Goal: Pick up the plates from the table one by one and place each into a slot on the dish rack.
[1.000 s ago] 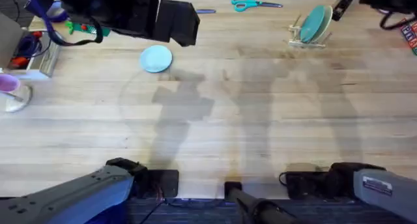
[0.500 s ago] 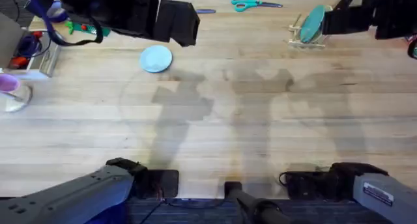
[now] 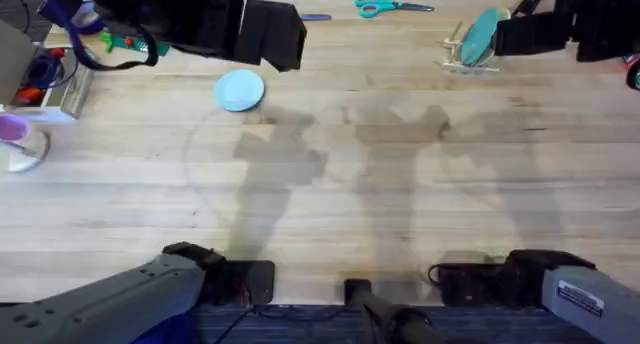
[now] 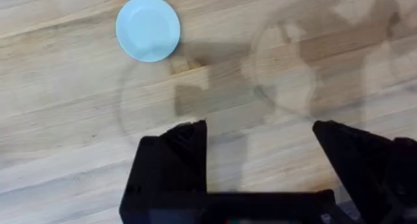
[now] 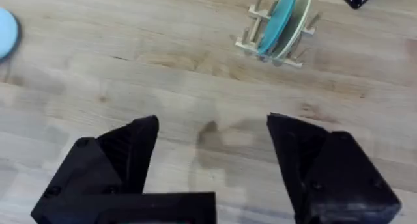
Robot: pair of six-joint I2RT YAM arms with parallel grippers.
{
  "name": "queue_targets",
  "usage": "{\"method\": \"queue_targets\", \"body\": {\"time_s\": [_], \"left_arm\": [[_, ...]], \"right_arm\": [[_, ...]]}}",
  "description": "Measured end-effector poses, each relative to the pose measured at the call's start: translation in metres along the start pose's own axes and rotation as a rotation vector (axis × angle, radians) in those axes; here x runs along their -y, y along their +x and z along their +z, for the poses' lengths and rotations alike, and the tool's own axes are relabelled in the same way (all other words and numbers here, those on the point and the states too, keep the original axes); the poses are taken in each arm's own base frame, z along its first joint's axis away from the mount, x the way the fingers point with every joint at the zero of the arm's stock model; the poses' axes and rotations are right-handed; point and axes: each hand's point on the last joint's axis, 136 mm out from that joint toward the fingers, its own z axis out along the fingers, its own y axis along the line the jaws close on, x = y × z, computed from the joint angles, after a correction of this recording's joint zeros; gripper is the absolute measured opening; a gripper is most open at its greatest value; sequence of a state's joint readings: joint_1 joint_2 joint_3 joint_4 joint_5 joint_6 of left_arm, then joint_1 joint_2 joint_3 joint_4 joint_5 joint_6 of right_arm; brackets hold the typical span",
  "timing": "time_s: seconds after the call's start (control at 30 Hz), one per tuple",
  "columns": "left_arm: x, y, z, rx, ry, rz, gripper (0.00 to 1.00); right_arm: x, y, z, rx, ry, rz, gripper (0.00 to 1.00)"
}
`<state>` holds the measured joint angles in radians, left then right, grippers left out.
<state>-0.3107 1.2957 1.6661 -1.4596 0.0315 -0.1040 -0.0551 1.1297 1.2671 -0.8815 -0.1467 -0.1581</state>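
A light blue plate (image 3: 240, 90) is seen lying flat on the table (image 3: 330, 194) toward the far left. A teal plate (image 5: 279, 18) and a pale cream plate (image 5: 298, 23) are held upright in the dish rack (image 5: 273, 47) near the far right corner. The left gripper (image 4: 260, 136) and right gripper (image 5: 212, 129) are both seen spread wide above bare planks, with nothing held.

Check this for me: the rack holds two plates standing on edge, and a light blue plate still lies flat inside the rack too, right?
Not quite. The light blue plate lies flat on the table, well apart from the dish rack, as the overhead view shows. The rack does hold two plates on edge.
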Motion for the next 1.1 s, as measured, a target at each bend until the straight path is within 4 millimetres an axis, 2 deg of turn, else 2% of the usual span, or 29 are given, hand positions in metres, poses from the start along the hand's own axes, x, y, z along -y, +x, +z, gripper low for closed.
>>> {"method": "queue_targets", "body": {"time_s": [0.17,0.3,0.87,0.9,0.93,1.07,1.1], "left_arm": [[0.0000,-0.0003,0.0000,0.001,0.000,0.000,0.994],[0.0009,-0.0077,-0.0001,0.031,0.004,0.001,0.994],[0.0008,-0.0074,-0.0002,0.031,0.003,0.001,0.994],[0.0008,-0.0070,-0.0001,0.028,0.003,0.000,0.966],[0.0007,-0.0063,-0.0001,0.026,0.003,-0.001,0.832],[0.0004,-0.0042,-0.0002,0.018,0.001,0.000,0.196],[0.0002,-0.0027,0.0000,0.011,0.000,0.004,0.082]], "right_arm": [[0.0002,-0.0012,0.0000,0.005,0.001,-0.001,0.994],[0.0002,-0.0012,0.0000,0.005,0.001,-0.001,0.995],[0.0003,-0.0017,0.0000,0.007,0.001,-0.002,0.994],[0.0003,-0.0021,0.0000,0.009,0.001,-0.002,0.995],[0.0004,-0.0028,0.0000,0.011,0.002,-0.002,0.994],[0.0005,-0.0031,0.0000,0.012,0.002,-0.002,0.994],[0.0005,-0.0031,0.0000,0.012,0.002,-0.003,0.994]]}}
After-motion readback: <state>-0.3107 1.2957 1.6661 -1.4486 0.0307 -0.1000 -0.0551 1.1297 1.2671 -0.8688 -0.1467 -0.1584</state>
